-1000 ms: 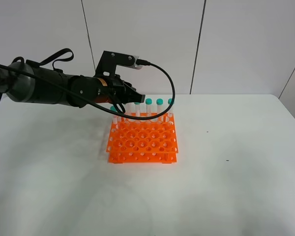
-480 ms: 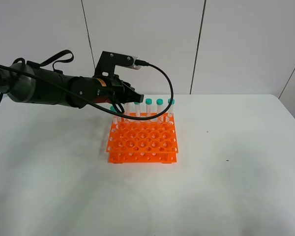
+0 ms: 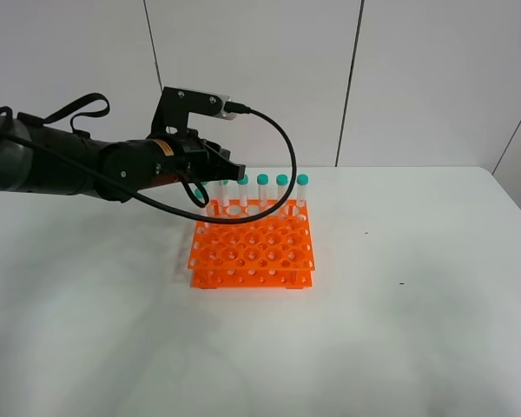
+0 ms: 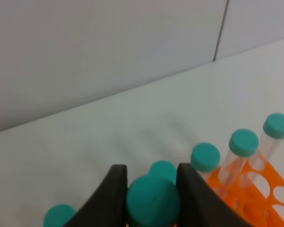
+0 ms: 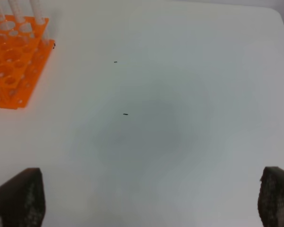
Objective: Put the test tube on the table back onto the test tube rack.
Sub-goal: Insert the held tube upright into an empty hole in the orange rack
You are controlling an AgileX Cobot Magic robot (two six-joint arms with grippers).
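The orange test tube rack (image 3: 253, 248) stands mid-table, with several teal-capped tubes upright in its back row (image 3: 282, 189). My left gripper (image 3: 228, 172) hovers over the rack's back left. In the left wrist view its two dark fingers (image 4: 114, 194) closely flank the teal cap of one test tube (image 4: 153, 201), which stands upright among the other caps (image 4: 243, 142). Its lower part shows below the gripper (image 3: 224, 193) at the rack's back row. My right gripper (image 5: 146, 198) is open over the bare white table (image 5: 180, 94), right of the rack (image 5: 12, 61).
A black cable (image 3: 286, 148) loops from the left wrist over the rack's back row. The white wall (image 3: 373, 78) rises right behind the table. Bare tabletop (image 3: 417, 287) lies right of and in front of the rack.
My left arm has drawn back to the left and slightly up, uncovering more of the back-row caps. The rack has not moved.
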